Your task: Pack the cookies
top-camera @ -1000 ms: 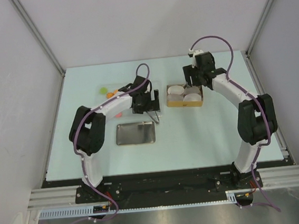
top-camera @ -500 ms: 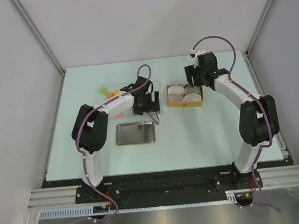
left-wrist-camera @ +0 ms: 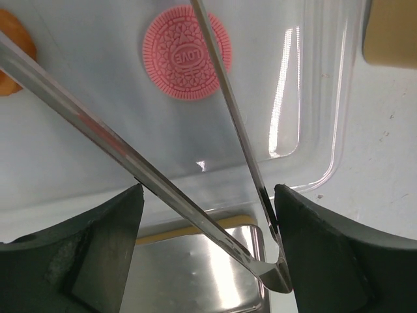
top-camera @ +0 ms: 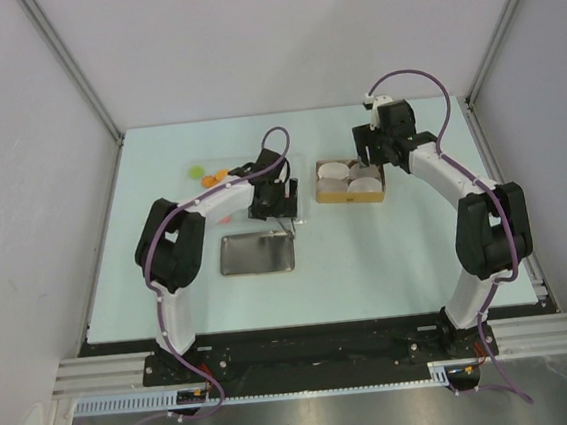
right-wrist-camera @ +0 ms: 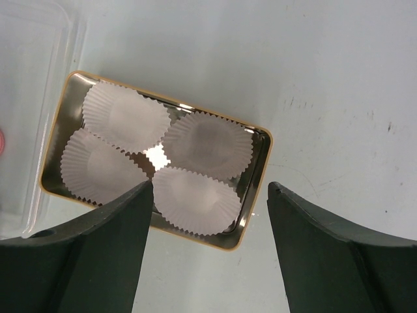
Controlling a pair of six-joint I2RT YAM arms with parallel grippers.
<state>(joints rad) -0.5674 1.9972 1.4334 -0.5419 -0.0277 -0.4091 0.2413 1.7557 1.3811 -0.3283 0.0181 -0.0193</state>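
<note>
With the left end effector (left-wrist-camera: 208, 195) gripping the tongs (left-wrist-camera: 98, 127), whose arms stand apart above the pink cookie (left-wrist-camera: 187, 57) in the clear tray (left-wrist-camera: 313, 98), I would centre both tips around this cookie before squeezing gently; the right end effector (right-wrist-camera: 210, 189) hovers wide open over the tin (right-wrist-camera: 258, 189).

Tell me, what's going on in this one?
The left gripper holds a pair of metal tongs, their arms reaching out over a clear plastic tray where a pink cookie lies. The right gripper hangs open and empty above a gold tin that holds four white paper cups. No cookie is in the cups yet.
</note>
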